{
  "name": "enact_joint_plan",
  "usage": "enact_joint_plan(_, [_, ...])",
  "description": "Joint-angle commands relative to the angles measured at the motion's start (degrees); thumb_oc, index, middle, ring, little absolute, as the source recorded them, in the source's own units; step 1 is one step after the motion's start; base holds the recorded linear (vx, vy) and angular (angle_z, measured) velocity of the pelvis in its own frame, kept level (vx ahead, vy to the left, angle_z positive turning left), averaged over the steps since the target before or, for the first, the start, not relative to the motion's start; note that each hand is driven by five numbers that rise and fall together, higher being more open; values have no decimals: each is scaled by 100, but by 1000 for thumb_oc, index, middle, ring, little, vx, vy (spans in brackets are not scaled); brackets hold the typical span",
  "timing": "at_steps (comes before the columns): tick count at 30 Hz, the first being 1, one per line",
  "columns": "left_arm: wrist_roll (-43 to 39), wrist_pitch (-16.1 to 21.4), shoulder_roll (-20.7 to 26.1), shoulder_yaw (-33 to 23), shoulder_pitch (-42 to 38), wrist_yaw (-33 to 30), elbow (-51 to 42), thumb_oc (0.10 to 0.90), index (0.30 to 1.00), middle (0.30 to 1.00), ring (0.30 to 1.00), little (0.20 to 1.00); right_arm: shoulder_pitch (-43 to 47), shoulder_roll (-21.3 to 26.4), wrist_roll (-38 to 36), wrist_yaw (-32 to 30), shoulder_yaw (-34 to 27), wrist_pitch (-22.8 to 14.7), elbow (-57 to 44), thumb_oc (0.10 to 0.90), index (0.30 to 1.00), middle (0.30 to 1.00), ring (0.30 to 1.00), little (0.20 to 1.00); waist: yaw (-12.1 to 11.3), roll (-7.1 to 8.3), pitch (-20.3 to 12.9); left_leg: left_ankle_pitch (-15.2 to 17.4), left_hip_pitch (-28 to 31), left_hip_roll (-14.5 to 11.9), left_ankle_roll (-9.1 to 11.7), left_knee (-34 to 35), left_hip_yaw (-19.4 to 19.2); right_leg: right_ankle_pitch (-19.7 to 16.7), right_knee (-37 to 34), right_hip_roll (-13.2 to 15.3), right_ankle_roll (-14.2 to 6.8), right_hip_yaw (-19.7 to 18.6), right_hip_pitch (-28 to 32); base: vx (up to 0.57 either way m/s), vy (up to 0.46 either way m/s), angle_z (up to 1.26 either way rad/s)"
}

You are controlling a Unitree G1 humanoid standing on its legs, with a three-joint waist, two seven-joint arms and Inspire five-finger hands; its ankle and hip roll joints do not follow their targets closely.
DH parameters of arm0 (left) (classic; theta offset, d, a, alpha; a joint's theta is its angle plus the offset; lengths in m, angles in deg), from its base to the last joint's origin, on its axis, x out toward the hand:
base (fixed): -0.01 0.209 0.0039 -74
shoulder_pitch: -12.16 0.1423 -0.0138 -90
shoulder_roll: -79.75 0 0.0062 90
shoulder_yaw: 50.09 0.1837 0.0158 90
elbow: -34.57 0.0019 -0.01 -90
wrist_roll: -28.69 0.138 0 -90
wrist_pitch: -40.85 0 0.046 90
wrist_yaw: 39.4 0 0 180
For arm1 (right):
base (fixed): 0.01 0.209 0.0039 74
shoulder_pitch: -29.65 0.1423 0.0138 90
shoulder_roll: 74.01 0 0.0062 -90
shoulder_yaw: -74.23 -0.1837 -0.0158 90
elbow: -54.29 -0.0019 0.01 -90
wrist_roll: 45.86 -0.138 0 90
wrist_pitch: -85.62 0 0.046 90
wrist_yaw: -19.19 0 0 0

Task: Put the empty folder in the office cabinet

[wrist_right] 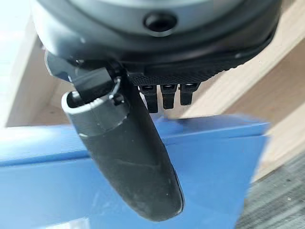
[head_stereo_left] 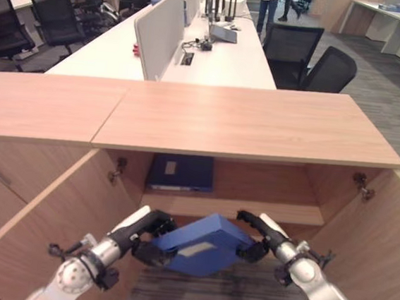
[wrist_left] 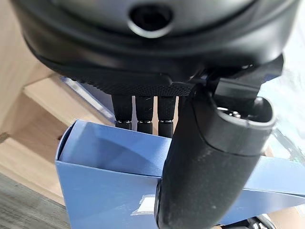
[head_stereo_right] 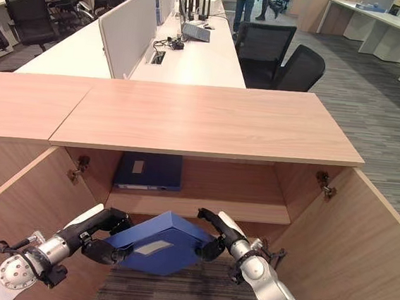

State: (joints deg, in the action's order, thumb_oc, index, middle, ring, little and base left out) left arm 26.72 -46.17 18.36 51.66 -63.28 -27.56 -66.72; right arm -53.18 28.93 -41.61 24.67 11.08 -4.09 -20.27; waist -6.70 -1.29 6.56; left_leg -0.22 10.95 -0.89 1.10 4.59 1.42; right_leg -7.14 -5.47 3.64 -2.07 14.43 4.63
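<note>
A blue empty folder (head_stereo_left: 201,246) with a pale label hangs tilted in front of the open wooden cabinet (head_stereo_left: 251,130), below its shelf. My left hand (head_stereo_left: 150,239) pinches the folder's left end, thumb in front and fingers behind, as the left wrist view shows on the folder (wrist_left: 109,186). My right hand (head_stereo_left: 259,235) is open at its right end, with the thumb (wrist_right: 128,162) lying across the blue face (wrist_right: 209,176). The folder (head_stereo_right: 159,244) is off the floor and outside the shelf.
A dark blue binder (head_stereo_left: 181,172) lies flat on the cabinet shelf (head_stereo_left: 251,209) at the left. Both cabinet doors (head_stereo_left: 379,238) stand open on either side. Behind are white desks (head_stereo_left: 216,52), black chairs (head_stereo_left: 311,58) and a person standing (head_stereo_left: 268,4). Grey carpet (head_stereo_left: 235,295) below.
</note>
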Motion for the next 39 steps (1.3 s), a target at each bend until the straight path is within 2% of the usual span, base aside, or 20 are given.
enact_joint_plan(1, [-630, 844, 314, 88, -902, -160, -857, 400, 300, 300, 300, 300, 917, -98, -328, -111, 299, -549, -565, 800, 900, 900, 900, 900, 13, 256, -286, 389, -30, -34, 132, 41, 149, 668, 47, 380, -527, -58, 417, 0, 0, 0])
enact_joint_plan(6, [-1432, 874, 345, 357, -1233, -14, -1048, 400, 300, 300, 300, 300, 1133, -143, -593, 12, 538, -596, -553, 800, 900, 900, 900, 900, 29, 273, -296, 391, -28, -34, 139, 41, 150, 658, 47, 381, -525, -60, 426, 0, 0, 0])
enact_joint_plan(7, [-1864, 879, 384, 471, -1406, 89, -1103, 400, 300, 300, 300, 300, 1239, -150, -722, 101, 666, -632, -453, 800, 900, 900, 900, 900, 34, 288, -309, 393, -29, -37, 142, 41, 150, 650, 47, 385, -525, -51, 435, 0, 0, 0])
enact_joint_plan(12, [-2373, 948, 531, 391, -1611, 172, -1310, 400, 300, 300, 300, 300, 1431, -135, -1079, 479, 1045, -656, -282, 800, 900, 900, 900, 900, 11, 321, -328, 392, -33, -35, 159, 41, 158, 643, 47, 392, -525, -47, 450, 0, 0, 0])
enact_joint_plan(13, [-2423, 974, 535, 344, -1647, 169, -1332, 400, 300, 300, 300, 300, 1467, -154, -1186, 590, 1136, -666, -229, 729, 794, 794, 794, 794, -6, 329, -335, 390, -31, -36, 164, 41, 165, 641, 47, 392, -525, -43, 457, 0, 0, 0])
enact_joint_plan(14, [-2429, 1002, 542, 320, -1679, 172, -1339, 400, 300, 300, 300, 300, 1474, -162, -1266, 670, 1193, -662, -201, 574, 561, 561, 561, 561, -15, 336, -340, 391, -31, -36, 168, 41, 171, 641, 47, 395, -527, -36, 462, 0, 0, 0])
enact_joint_plan(15, [-2435, 1028, 536, 293, -1703, 166, -1334, 400, 300, 300, 300, 300, 1446, -194, -1388, 763, 1235, -640, -203, 400, 300, 300, 300, 300, -17, 344, -344, 390, -30, -39, 173, 41, 171, 640, 47, 398, -529, -28, 468, 0, 0, 0])
enact_joint_plan(20, [-2369, 1037, 425, 160, -1689, 191, -1256, 400, 300, 300, 300, 300, 1152, -420, -1912, 967, 1274, -590, 48, 400, 300, 300, 300, 300, -37, 350, -360, 391, -18, -44, 186, 41, 160, 643, 47, 408, -536, -5, 482, 0, 0, 0])
enact_joint_plan(21, [-2380, 1028, 385, 137, -1685, 225, -1216, 400, 300, 300, 300, 300, 962, -567, -2319, 1010, 1193, -537, 147, 400, 300, 300, 300, 300, -29, 345, -356, 387, -22, -46, 187, 41, 157, 637, 47, 412, -538, -4, 478, 0, 0, 0])
enact_joint_plan(22, [-2444, 1013, 271, 147, -1681, 266, -1098, 400, 300, 300, 300, 300, 553, -962, -3574, 1156, 1023, -443, 469, 400, 300, 300, 300, 300, -12, 351, -359, 380, -24, -41, 190, 41, 152, 631, 47, 416, -538, -13, 469, 0, 0, 0])
enact_joint_plan(23, [-2444, 1013, 271, 148, -1682, 266, -1097, 400, 300, 300, 300, 300, 553, -963, -3574, 1156, 1023, -444, 470, 400, 300, 300, 300, 300, -11, 352, -360, 380, -25, -41, 190, 41, 153, 631, 47, 416, -538, -12, 468, 0, 0, 0])
enact_joint_plan(24, [-2493, 963, 108, 131, -1634, 298, -965, 400, 300, 300, 300, 300, 256, -1345, -4532, 1229, 980, -320, 831, 400, 300, 300, 300, 300, -18, 355, -346, 369, -35, -37, 198, 41, 148, 618, 47, 420, -537, -12, 460, 0, 0, 0])
enact_joint_plan(25, [-2493, 963, 111, 129, -1632, 299, -965, 400, 300, 300, 300, 300, 262, -1349, -4539, 1235, 982, -326, 843, 400, 300, 300, 300, 300, -18, 358, -348, 371, -35, -37, 198, 41, 147, 619, 47, 420, -537, -13, 460, 0, 0, 0])
enact_joint_plan(27, [-2610, 885, -79, 67, -1448, 401, -923, 400, 300, 300, 300, 300, -117, -1589, -5227, 1479, 1150, -71, 851, 400, 300, 300, 300, 300, -36, 381, -323, 364, -43, -37, 216, 41, 140, 615, 47, 420, -536, -10, 454, -29, -3, -5])
enact_joint_plan(29, [-2621, 858, -176, 59, -1340, 441, -886, 400, 300, 300, 300, 300, -257, -1590, -5391, 1583, 1211, 33, 786, 400, 300, 300, 300, 300, -41, 392, -323, 363, -50, -37, 224, 41, 137, 617, 47, 422, -538, 2, 448, -11, -4, -3])
enact_joint_plan(30, [-2642, 815, -349, 37, -1187, 486, -779, 549, 524, 524, 524, 524, -397, -1601, -5640, 1649, 1226, 69, 754, 400, 300, 300, 300, 300, -59, 414, -303, 361, -59, -39, 231, 41, 131, 610, 47, 430, -539, 11, 447, 0, 0, 0])
enact_joint_plan(31, [-2641, 793, -415, 16, -1104, 505, -727, 800, 900, 900, 900, 900, -465, -1611, -5705, 1661, 1211, 72, 753, 400, 300, 300, 300, 300, -59, 418, -297, 362, -63, -41, 233, 41, 129, 610, 47, 431, -541, 16, 448, 0, 0, 0])
enact_joint_plan(39, [-2625, 710, -918, -257, -575, 367, -297, 800, 900, 900, 900, 900, -934, -1764, -6223, 1561, 796, 114, 888, 400, 300, 300, 300, 300, -58, 451, -260, 360, -93, -41, 235, 41, 125, 591, 47, 440, -541, 22, 417, -4, 3, 2])
